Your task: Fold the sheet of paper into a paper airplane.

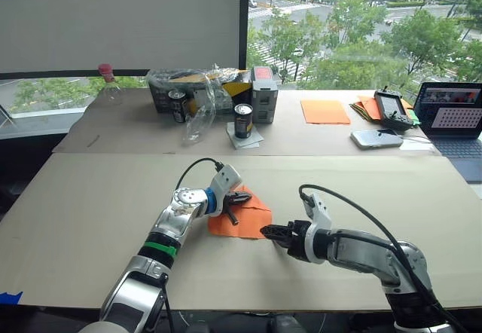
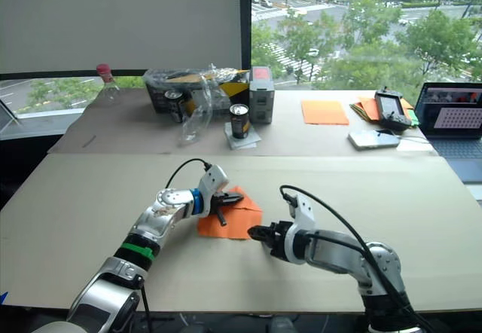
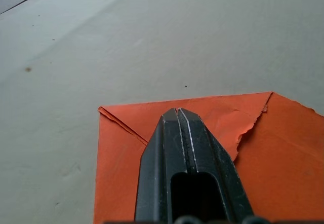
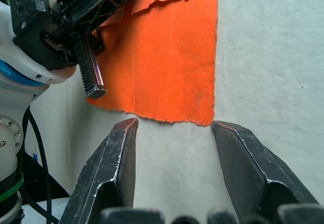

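Left pincer [image 1: 239, 200] is closed, pressing flat on the sheet of paper [image 1: 252, 220], which lies partly folded mid-table [image 1: 90, 197]. Right pincer [image 4: 174, 133] stands wide just short of its near edge. Judged: creasing underway; next, lift that edge over.

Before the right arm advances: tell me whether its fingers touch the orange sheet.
Apart. The right wrist view shows the right gripper open, table visible between both fingertips and the near edge of the sheet of paper.

Orange paper [image 1: 248, 216] on cardboard-covered table [image 1: 90, 220]
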